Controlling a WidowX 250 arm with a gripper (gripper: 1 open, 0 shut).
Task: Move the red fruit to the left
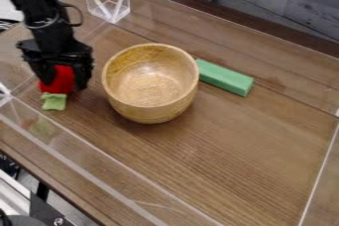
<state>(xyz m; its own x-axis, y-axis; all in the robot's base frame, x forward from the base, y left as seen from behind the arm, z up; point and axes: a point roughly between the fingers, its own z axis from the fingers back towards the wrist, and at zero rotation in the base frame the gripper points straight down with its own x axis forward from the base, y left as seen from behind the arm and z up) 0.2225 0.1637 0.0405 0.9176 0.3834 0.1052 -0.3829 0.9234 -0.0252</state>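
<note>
The red fruit [57, 81] is a small glossy red toy with a green leafy cap, lying on the wooden table left of the wooden bowl [151, 81]. Its cap points toward the table's front-left edge. My gripper [56, 75] points straight down over the fruit. Its black fingers [32, 69] stand open on either side of the red body, which shows between them. Whether a finger still touches the fruit I cannot tell.
A flat green block [224, 76] lies right of the bowl. A clear plastic wall [79, 161] rims the table's front and left sides. A clear stand [109, 5] sits at the back left, behind the arm.
</note>
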